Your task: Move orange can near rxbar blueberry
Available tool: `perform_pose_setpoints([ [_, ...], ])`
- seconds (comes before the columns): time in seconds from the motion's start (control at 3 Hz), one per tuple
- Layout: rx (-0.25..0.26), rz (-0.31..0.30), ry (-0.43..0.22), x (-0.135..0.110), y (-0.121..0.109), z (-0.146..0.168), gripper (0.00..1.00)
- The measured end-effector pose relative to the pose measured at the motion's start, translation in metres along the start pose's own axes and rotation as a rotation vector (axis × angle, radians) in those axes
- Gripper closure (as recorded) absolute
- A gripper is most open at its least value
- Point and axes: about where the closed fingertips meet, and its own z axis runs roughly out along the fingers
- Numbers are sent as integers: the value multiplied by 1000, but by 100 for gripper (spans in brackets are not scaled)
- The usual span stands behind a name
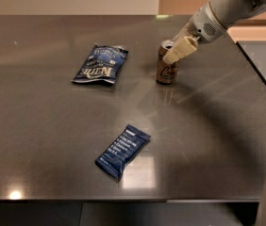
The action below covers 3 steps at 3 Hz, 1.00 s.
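We see the orange can point(166, 72) standing upright on the dark surface point(48, 126), toward the far edge and right of the middle; the hand point(174, 53) comes in from the far right corner and sits at the can's top, overlapping its upper rim; it stands partly open, and we cannot tell whether it grips the can; the rxbar blueberry point(122, 151) lies flat and slanted near the near edge, well apart from the can; a blue chip bag point(101, 65) lies left of the can.
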Motion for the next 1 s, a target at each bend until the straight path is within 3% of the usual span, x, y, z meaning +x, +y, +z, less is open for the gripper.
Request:
perform_pose_setpoints([
  [0.33, -18, -17, -16, -1, 13, -14, 88],
  [0.67, -63, -53, -35, -1, 43, -30, 100],
  [1.0, -125, -127, -40, 0, 85, -40, 100],
])
